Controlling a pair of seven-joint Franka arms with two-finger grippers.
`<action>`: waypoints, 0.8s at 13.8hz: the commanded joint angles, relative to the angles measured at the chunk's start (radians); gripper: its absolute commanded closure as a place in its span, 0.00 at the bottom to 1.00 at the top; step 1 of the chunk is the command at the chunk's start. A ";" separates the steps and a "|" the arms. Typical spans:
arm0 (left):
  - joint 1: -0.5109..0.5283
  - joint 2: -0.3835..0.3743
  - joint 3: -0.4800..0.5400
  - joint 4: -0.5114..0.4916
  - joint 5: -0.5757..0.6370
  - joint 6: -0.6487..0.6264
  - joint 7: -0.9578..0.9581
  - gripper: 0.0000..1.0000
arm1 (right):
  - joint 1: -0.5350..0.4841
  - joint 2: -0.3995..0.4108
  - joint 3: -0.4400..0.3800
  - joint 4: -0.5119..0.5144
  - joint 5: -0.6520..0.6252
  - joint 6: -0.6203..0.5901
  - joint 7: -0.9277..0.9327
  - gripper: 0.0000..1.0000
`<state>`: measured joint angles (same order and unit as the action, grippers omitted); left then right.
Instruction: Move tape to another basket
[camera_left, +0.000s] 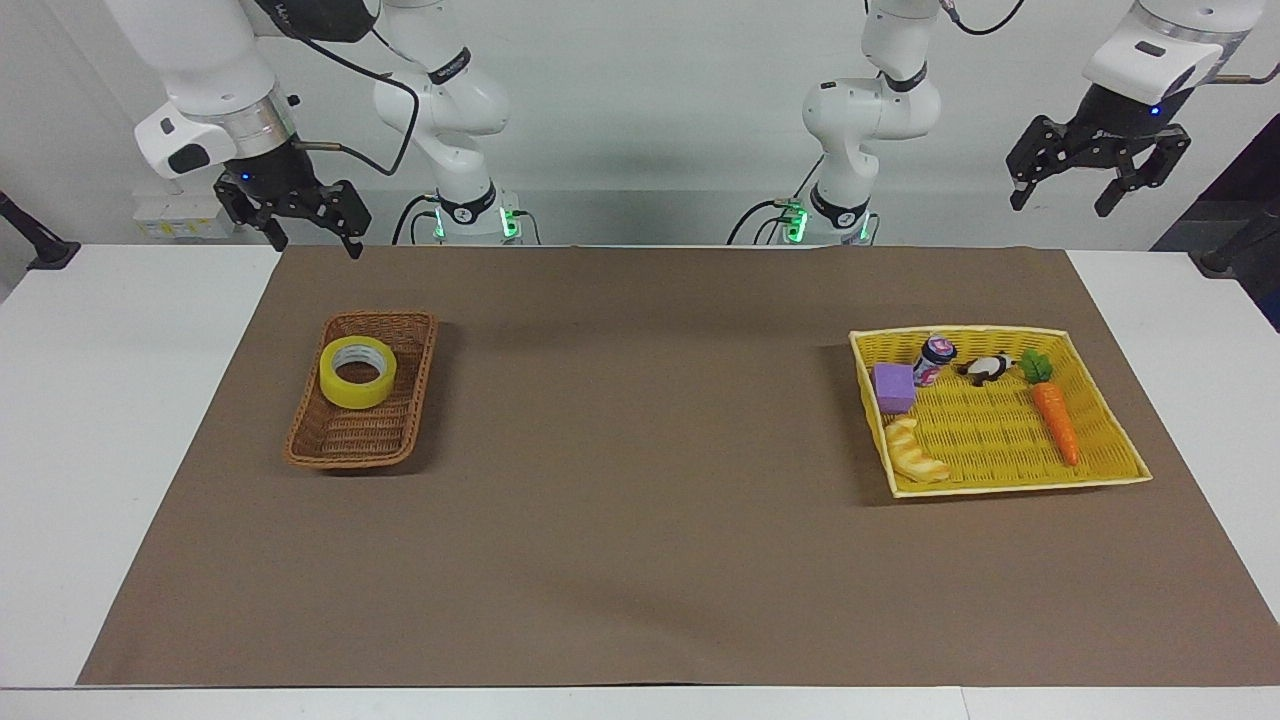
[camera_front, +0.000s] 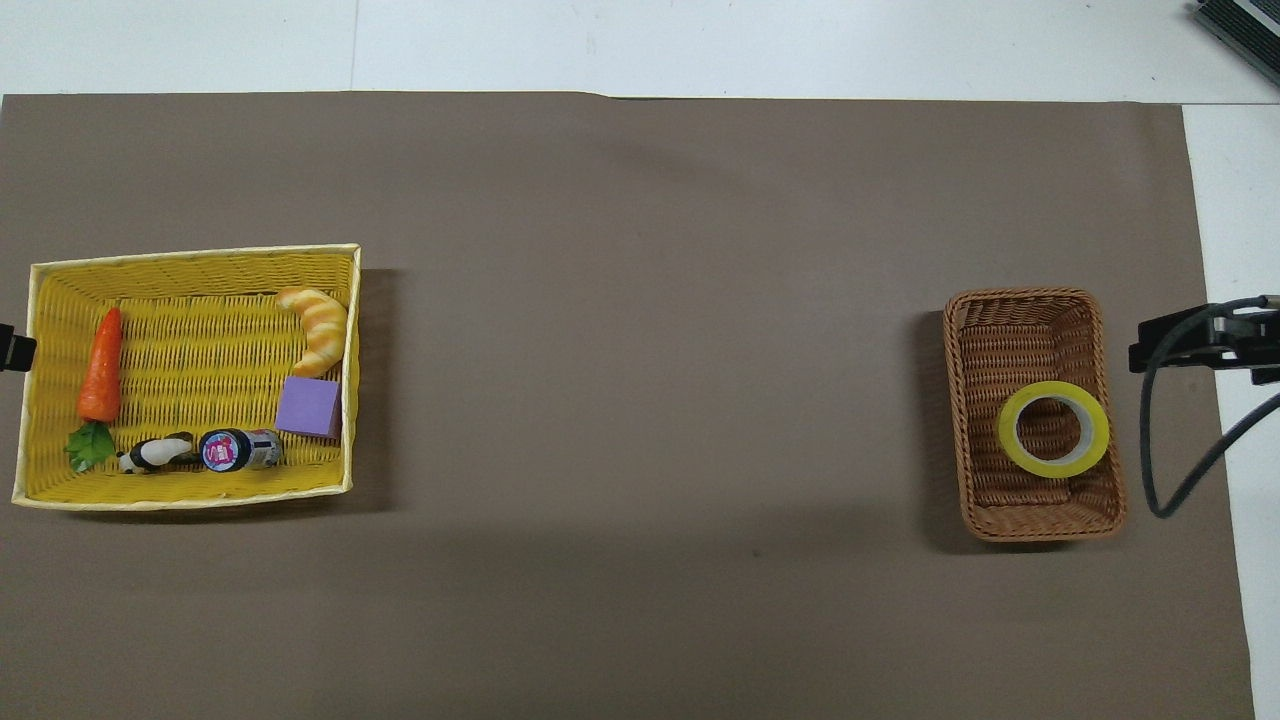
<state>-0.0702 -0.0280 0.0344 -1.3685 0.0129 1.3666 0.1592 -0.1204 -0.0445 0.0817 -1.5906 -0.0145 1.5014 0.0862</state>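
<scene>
One yellow tape roll with a grey-white core lies flat, hole upward, in the single brown wicker basket, below the right gripper, whose jaws stand open and empty. The left gripper waits raised, open too. The basket's long axis runs toward the robots.

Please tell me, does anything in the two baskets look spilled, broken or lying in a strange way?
Nothing stands out. The tape lies flat in the brown basket. The toys sit inside the yellow basket; only the small bottle lies on its side.
</scene>
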 joint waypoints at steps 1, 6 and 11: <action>0.013 -0.027 -0.008 -0.029 -0.002 -0.004 0.005 0.00 | -0.011 0.014 0.007 0.026 0.018 -0.012 -0.014 0.00; 0.013 -0.027 -0.008 -0.029 -0.001 -0.004 0.005 0.00 | -0.011 0.014 0.007 0.024 0.018 -0.015 -0.028 0.00; 0.013 -0.027 -0.008 -0.029 -0.002 -0.004 0.005 0.00 | -0.011 0.017 0.007 0.032 0.007 -0.032 -0.079 0.00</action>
<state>-0.0702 -0.0281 0.0344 -1.3685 0.0129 1.3663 0.1592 -0.1204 -0.0429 0.0817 -1.5862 -0.0141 1.4979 0.0379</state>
